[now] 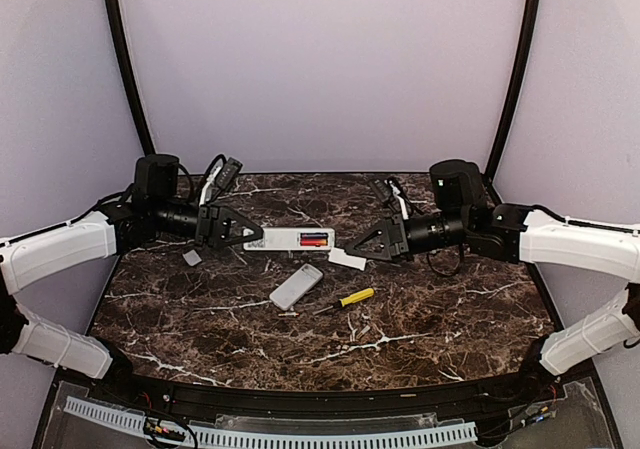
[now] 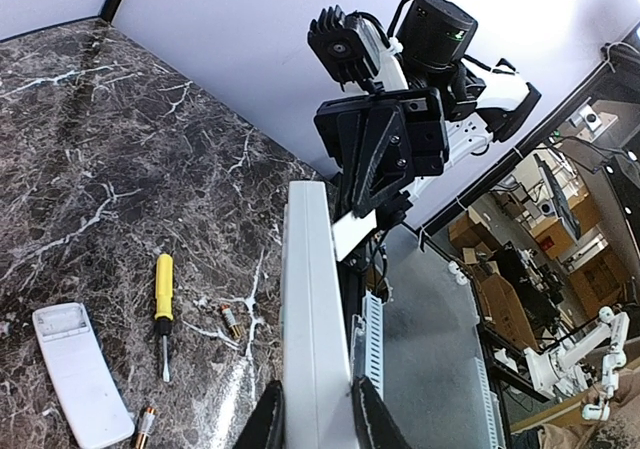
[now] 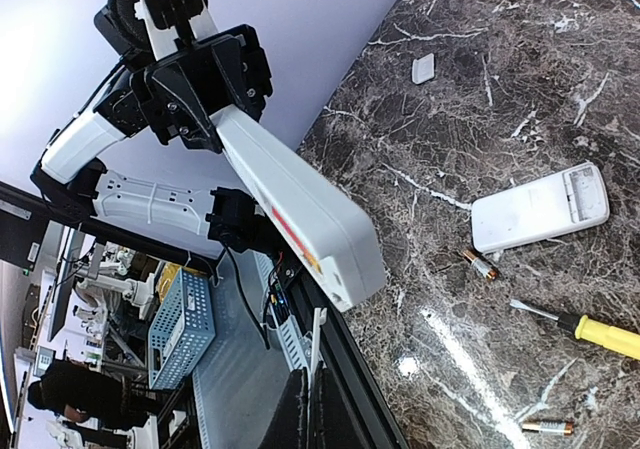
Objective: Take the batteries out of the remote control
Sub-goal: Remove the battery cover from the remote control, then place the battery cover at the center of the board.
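Two black robot grippers face each other above a dark marble table [image 1: 450,319]. On one side, the left gripper [image 1: 255,237] is clamped on the end of a long white plastic remote control [image 1: 285,239], whose open bay shows reddish cylindrical batteries [image 1: 313,239]. Opposite it, the right gripper [image 1: 352,250] pinches a small flat white cover [image 1: 340,261]. Two loose batteries [image 2: 232,319] lie on the table near a yellow-handled screwdriver [image 1: 345,300] and a second white remote [image 1: 296,286].
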Robot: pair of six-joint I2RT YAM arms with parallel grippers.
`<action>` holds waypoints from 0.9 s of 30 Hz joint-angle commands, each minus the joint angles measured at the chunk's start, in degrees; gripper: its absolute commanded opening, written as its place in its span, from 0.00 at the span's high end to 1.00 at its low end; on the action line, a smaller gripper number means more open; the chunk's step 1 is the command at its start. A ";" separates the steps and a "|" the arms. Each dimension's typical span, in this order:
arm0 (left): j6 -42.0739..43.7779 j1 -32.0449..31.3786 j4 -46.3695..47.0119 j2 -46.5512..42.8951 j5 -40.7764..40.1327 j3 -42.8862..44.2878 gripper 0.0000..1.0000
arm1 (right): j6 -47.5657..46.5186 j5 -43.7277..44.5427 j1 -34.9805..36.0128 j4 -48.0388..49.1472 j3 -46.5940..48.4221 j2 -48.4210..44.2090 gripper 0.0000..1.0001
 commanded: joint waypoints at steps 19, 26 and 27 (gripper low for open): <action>4.91 7.17 -17.39 -10.97 -28.17 -0.12 1.00 | -5.38 10.81 2.00 0.49 6.49 3.98 1.00; 2.54 19.23 -13.97 -15.92 -31.12 0.16 1.00 | -8.28 21.98 8.18 0.56 18.58 21.52 1.00; 3.27 20.15 -13.81 -17.41 -32.33 0.24 1.00 | -8.94 22.95 9.03 0.74 20.83 24.09 1.00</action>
